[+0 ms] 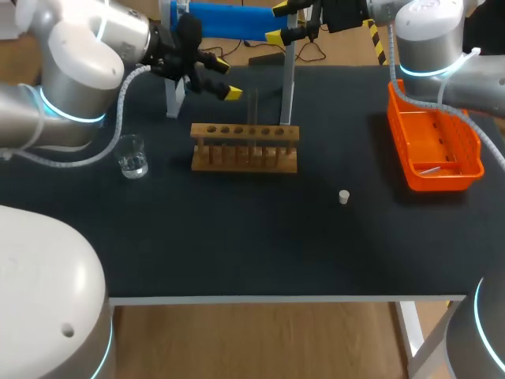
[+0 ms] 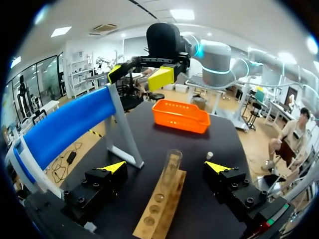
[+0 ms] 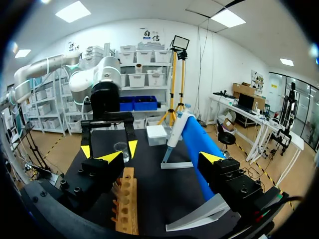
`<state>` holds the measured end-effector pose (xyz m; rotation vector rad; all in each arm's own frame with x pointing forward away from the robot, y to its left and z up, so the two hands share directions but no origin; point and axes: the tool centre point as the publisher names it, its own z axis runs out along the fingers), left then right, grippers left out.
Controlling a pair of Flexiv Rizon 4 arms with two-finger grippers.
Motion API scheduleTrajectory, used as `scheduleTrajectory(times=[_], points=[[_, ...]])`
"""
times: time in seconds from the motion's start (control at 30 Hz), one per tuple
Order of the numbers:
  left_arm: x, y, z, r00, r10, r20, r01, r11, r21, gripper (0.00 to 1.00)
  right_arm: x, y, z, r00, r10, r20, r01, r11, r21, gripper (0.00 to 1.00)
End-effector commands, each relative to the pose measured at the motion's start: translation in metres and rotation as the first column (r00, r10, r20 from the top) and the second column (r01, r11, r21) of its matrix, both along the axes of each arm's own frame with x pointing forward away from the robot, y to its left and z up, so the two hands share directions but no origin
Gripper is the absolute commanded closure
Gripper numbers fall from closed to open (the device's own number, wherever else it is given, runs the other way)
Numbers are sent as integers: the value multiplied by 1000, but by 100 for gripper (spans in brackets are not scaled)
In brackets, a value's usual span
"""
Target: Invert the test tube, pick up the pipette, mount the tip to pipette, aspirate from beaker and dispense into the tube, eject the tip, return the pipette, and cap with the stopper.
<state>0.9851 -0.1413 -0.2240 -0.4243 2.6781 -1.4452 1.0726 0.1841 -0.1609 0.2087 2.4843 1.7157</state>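
Note:
A clear test tube (image 1: 254,118) stands in the wooden rack (image 1: 245,150) at mid-table. My left gripper (image 1: 226,80) hovers open just left of and above the rack. In the left wrist view the tube (image 2: 172,167) rises ahead of the gripper (image 2: 166,168), between the spread fingers and untouched. The white pipette (image 1: 225,20) hangs at the left end of its stand at the back. My right gripper (image 1: 278,23) hangs open beside the stand; in the right wrist view the pipette (image 3: 197,142) sits ahead of that gripper (image 3: 160,158). A beaker (image 1: 132,155) stands left of the rack. The white stopper (image 1: 344,197) lies right of it.
An orange basket (image 1: 434,146) sits at the table's right side with a small pale item inside. The pipette stand's legs (image 1: 288,87) rise just behind the rack. Bare black tabletop (image 1: 252,245) stretches toward the front edge.

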Motion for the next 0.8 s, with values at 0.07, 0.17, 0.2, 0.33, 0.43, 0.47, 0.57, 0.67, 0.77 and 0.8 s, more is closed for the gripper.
scheduleTrajectory(times=[0.07,0.17,0.2,0.33,0.43,0.47,0.57,0.67,0.77,0.8], points=[[6,-8,-6,1000,-7,6,7,1000,4,0,0,-1,1,1000,3,-3,-3,1000,-4,0],[6,-12,-9,1000,-11,8,11,1000,8,0,0,-1,1,1000,3,-3,-3,1000,-4,0],[6,-12,-10,1000,-12,11,12,1000,12,0,0,-1,1,1000,3,-3,-3,1000,-4,0],[2,-15,-16,1000,-9,18,8,1000,13,0,0,-1,1,1000,3,-3,-3,1000,-4,0],[-1,-18,-21,1000,-3,20,2,1000,20,0,0,-1,1,1000,3,-3,-3,1000,-4,0],[-2,-18,-23,1000,8,20,-8,1000,25,0,0,-1,1,1000,3,-3,-3,1000,-4,0],[-6,-20,-27,999,28,22,-29,999,18,0,0,-1,1,1000,3,-3,-3,1000,-4,0],[-10,-24,-32,999,47,24,-47,999,24,0,0,-1,1,1000,3,-3,-3,1000,-4,0],[-14,-27,-35,996,79,31,-80,997,19,0,0,-1,1,1000,3,-3,-3,1000,-4,0],[-15,-28,-36,995,90,33,-91,996,18,0,0,-1,1,1000,3,-3,-3,1000,-4,0]])
